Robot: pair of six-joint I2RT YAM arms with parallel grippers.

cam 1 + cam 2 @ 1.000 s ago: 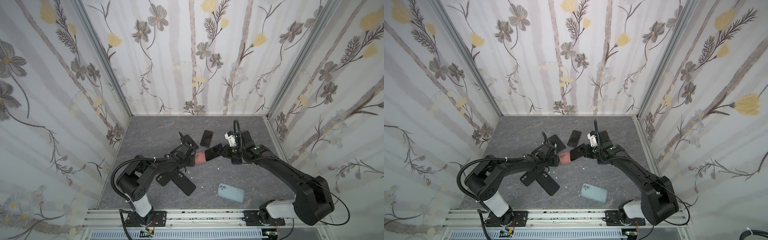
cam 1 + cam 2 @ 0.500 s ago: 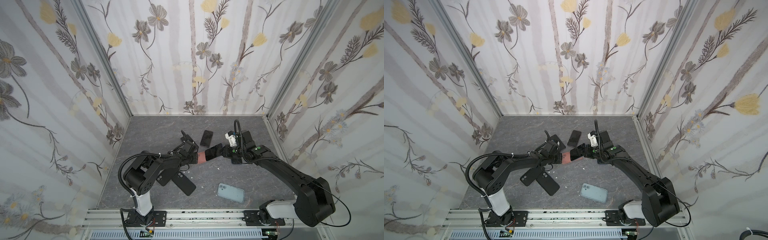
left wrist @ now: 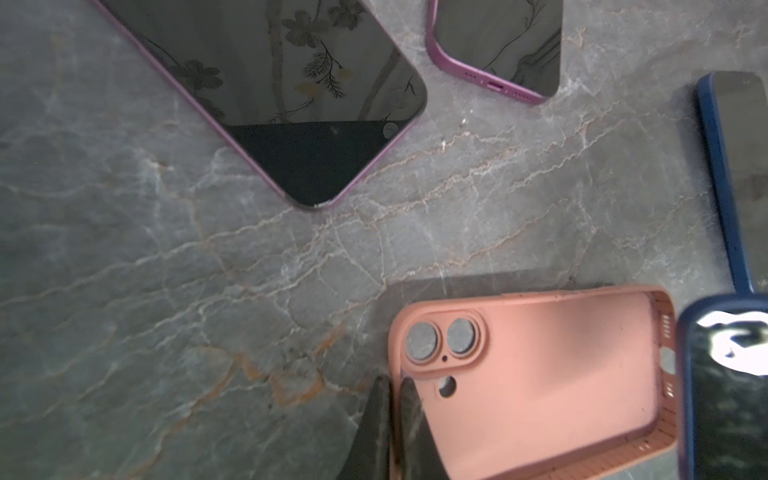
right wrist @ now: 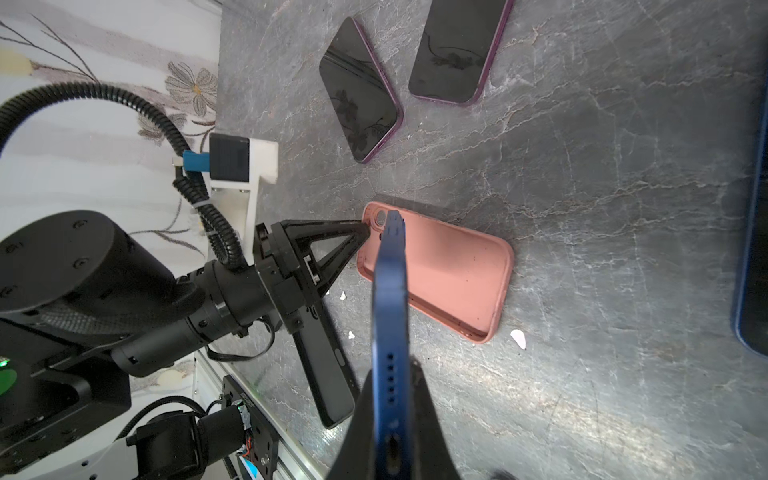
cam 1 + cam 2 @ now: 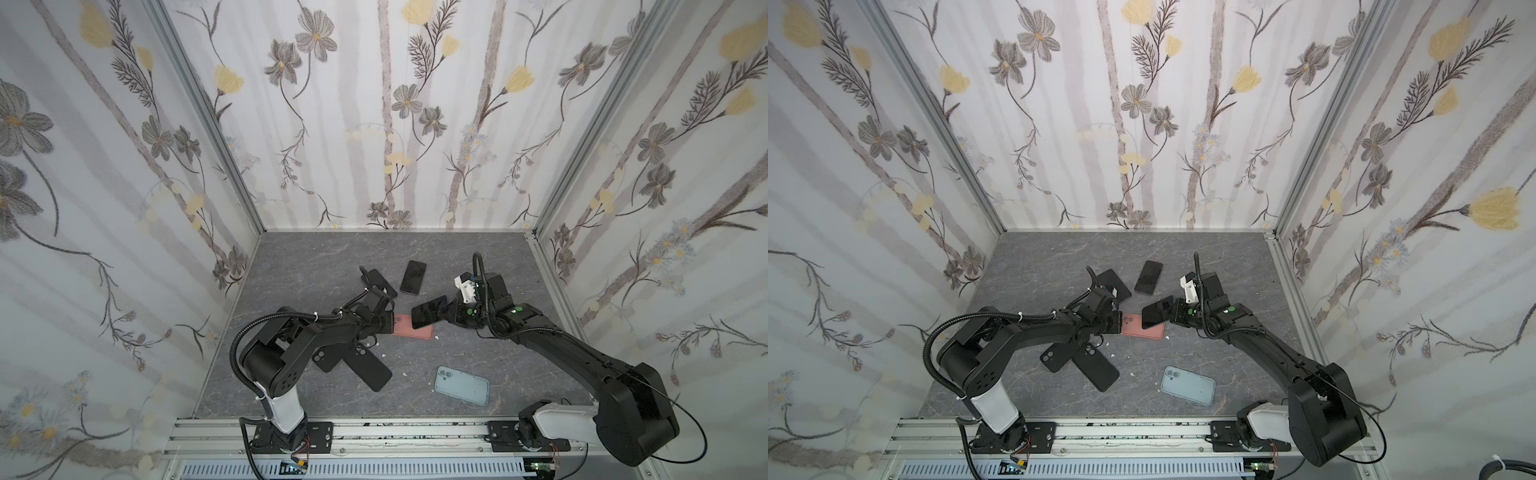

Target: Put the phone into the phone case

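Closed since a second ago, the left gripper (image 3: pixel 392 380) now pinches the pink case (image 5: pixel 415 333) by the rim at its camera corner. Bare floor opens toward 9 o'clock from the case. A dark phone (image 5: pixel 413 277) lies toward 12 and a black case (image 5: pixel 372 370) toward 7. The tabletop (image 5: pixel 478 266) is gray and marbled, within floral walls (image 5: pixel 374 124). The right gripper (image 5: pixel 446 311) clamps the blue phone (image 5: pixel 428 312), which is tilted over the case's 3 o'clock end, its long axis running 9-to-3.

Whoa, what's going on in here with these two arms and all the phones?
Two robot arms are fitting a phone into a case. The left gripper pinches the camera end of the pink case, which lies open side up on the table. The right gripper holds the blue phone tilted over the case's opposite end, not yet seated in it. Other phones and cases lie around them.
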